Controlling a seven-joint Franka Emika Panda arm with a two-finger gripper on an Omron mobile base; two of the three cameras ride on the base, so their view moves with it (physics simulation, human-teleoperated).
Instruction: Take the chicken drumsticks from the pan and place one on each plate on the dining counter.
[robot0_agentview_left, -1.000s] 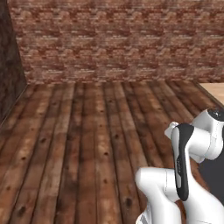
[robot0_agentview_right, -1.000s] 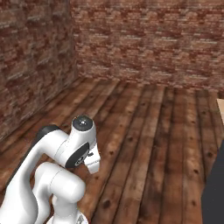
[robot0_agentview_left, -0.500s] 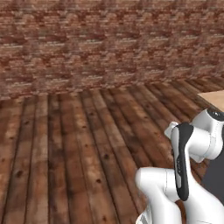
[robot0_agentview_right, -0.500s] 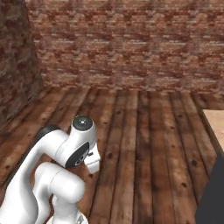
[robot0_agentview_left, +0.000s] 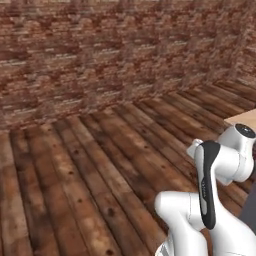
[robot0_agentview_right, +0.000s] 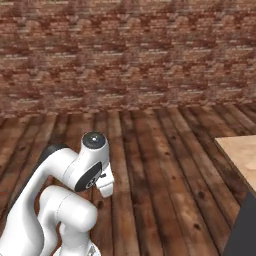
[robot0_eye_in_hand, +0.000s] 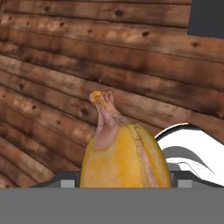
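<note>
**A:** What is the hand carrying right now?

**B:** In the hand view, the gripper (robot0_eye_in_hand: 120, 183) is pinching a golden-tan drumstick (robot0_eye_in_hand: 124, 157), the plump end sitting between the finger tips and the bony end pointing away from the camera. So the jaws are pressing on the meat, neither spread free nor fully together.

**A:** And below it?

**B:** Only wooden floor (robot0_eye_in_hand: 65, 87) is passing under the drumstick, with a dark grey block at the top corner of that view that I am not able to identify.

**A:** So how far along are we judging it?

**B:** I am reading this as mid-carry: one drumstick is out of the pan and travelling, not yet on a plate. The arm (robot0_agentview_right: 75, 175) is sitting folded close over the base.

**A:** Anything of the destination showing?

**B:** A light tan wood corner, probably the dining counter (robot0_agentview_right: 240, 155), is coming in at the right edge of both base views. Beyond it the brick wall (robot0_agentview_left: 100, 60) is closing off the room. Setting this piece down and delivering a second one are both remaining.
</note>
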